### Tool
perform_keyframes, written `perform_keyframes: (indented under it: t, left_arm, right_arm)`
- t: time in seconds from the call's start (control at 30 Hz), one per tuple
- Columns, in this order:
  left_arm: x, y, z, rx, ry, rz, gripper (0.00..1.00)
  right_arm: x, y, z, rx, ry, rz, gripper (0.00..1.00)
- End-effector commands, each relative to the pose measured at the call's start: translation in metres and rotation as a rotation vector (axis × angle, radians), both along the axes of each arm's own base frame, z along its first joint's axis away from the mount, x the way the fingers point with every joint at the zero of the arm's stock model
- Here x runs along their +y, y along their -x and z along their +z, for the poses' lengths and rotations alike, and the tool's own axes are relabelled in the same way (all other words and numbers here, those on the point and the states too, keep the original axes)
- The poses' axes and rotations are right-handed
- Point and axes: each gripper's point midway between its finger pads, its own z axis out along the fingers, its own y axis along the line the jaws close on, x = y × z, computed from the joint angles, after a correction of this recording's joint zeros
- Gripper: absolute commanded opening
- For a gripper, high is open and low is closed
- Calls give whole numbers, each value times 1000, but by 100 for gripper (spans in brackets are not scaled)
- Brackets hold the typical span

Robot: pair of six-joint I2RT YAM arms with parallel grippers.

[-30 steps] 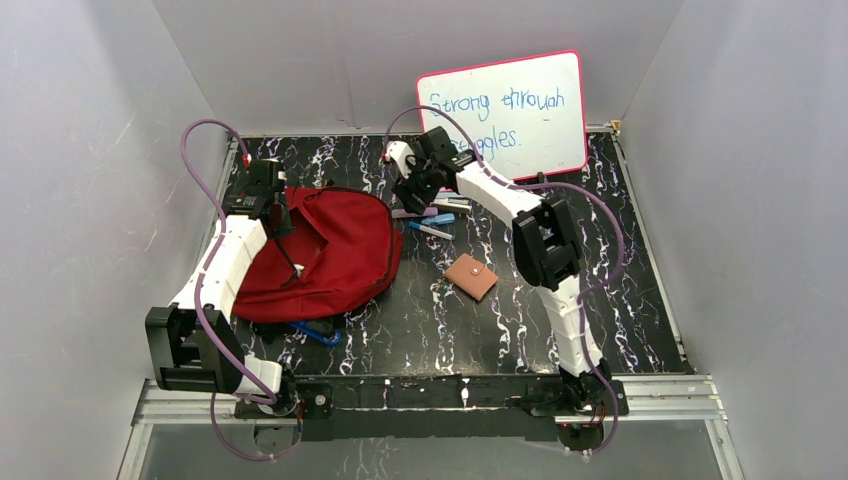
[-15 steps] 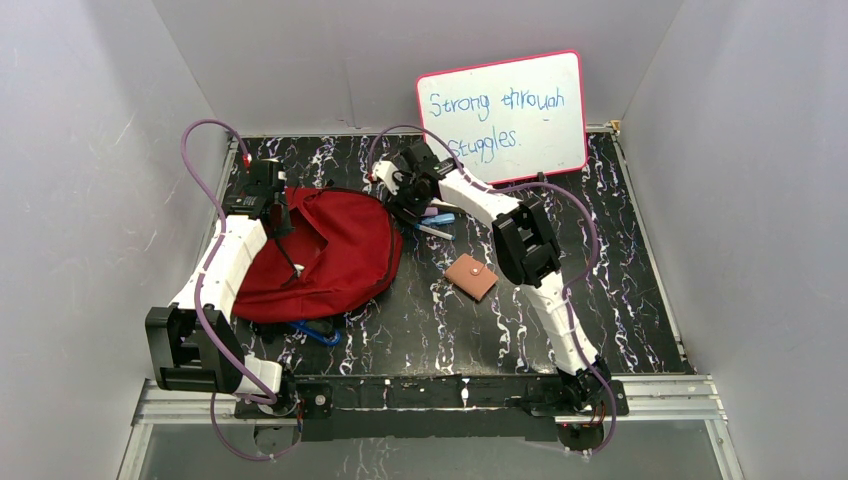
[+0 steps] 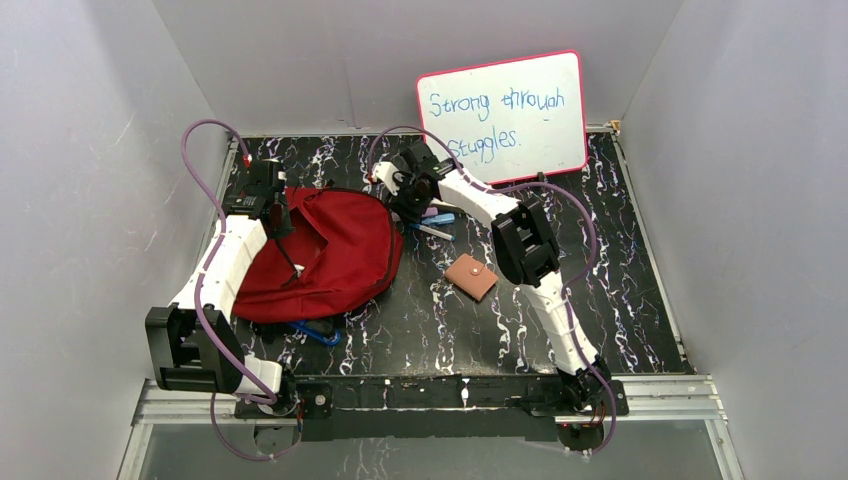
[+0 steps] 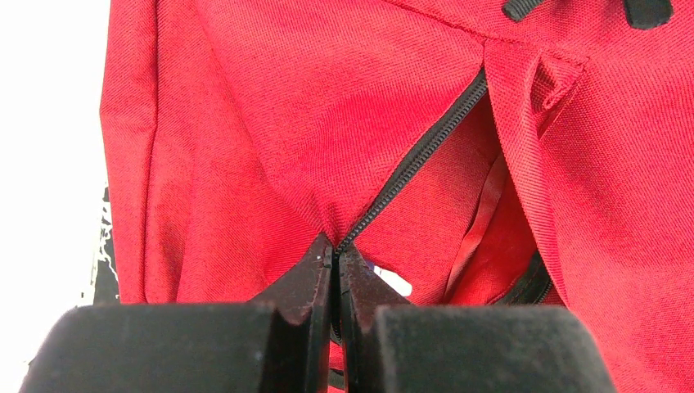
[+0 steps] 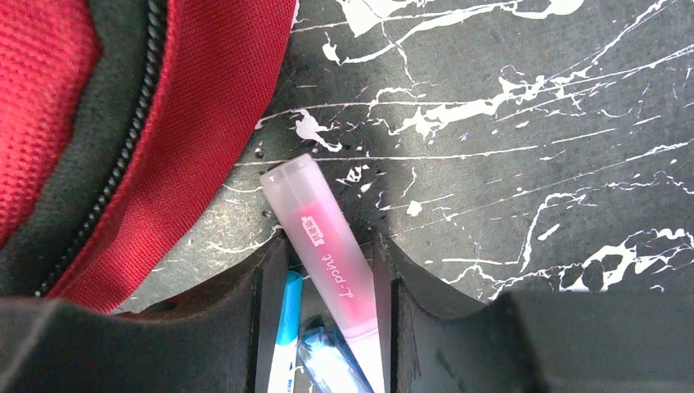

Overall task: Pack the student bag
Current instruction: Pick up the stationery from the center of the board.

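The student bag (image 3: 335, 250), a big red backpack, lies on the left of the table. My left gripper (image 3: 272, 200) is at the bag's far left edge. In the left wrist view it (image 4: 335, 258) is shut on the red fabric (image 4: 286, 123) where the black zipper (image 4: 417, 155) runs into the jaws. My right gripper (image 3: 408, 203) is down on the table just right of the bag. In the right wrist view it (image 5: 331, 270) is open and straddles a pink marker (image 5: 323, 237) and a blue pen (image 5: 286, 327), with the bag's edge (image 5: 221, 82) close on the left.
More pens (image 3: 437, 226) lie right of the right gripper. A small tan wallet (image 3: 470, 276) sits mid-table. A whiteboard (image 3: 503, 115) leans on the back wall. A blue object (image 3: 318, 333) pokes out from under the bag's near edge.
The right arm has swung left toward the bag and settled over the pens, its jaws narrowing around them. The left gripper and the bag have not moved.
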Motion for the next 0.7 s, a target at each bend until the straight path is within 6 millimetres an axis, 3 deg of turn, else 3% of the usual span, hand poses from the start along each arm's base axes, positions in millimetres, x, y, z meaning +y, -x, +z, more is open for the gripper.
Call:
perform_keyframes:
  t: [0.0, 0.27, 0.47, 0.6, 0.67]
  left_arm:
    - [2, 0, 20, -44, -1, 2, 0]
    - [2, -1, 24, -49, -2, -1, 0]
    - [1, -3, 25, -48, 3, -5, 0]
    - [2, -1, 25, -47, -3, -1, 0]
    - [3, 0, 25, -49, -4, 0, 0]
  right_arm:
    - [-1, -7, -4, -17, 19, 2, 48]
    - [0, -23, -1, -72, 18, -62, 38]
    - [4, -36, 8, -111, -17, -123, 24]
    - [4, -46, 28, -151, -39, -176, 17]
    - [2, -53, 48, -193, -56, -216, 14]
